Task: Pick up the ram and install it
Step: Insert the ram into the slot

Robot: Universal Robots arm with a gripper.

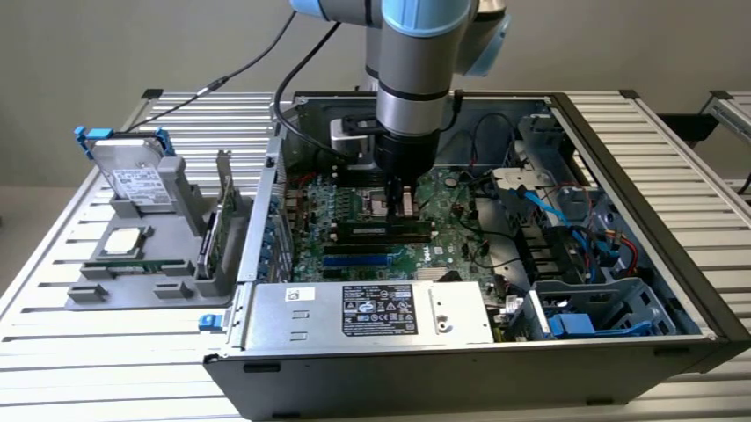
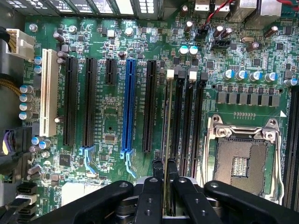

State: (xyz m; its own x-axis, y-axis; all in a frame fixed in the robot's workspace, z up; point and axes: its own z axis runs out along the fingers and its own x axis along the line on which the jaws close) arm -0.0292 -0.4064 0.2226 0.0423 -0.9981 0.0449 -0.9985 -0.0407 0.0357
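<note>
So, biggest stuff first: a slatted metal surface carries an open PC case lying on its side, and the robot arm reaches straight down into it. The green motherboard covers the floor of the case. A silver power supply with a black label sits along the case's near edge. Off to the exterior view's left, outside the case, a grey fixture stands on the surface with a few spare parts on it.

The tool is down low over the motherboard, next to the CPU socket. Its two black fingers are clenched on the ram, which the wrist view sees edge-on as a thin strip pinched between them. The stick runs lengthwise along the outermost of the black memory slots, lined up with it, on the side nearer the blue expansion slot. Honestly I can't tell from this angle whether the ram's lower edge is already in the slot or just above it. The slot next to it has a dark grey latch at its far end.
</note>
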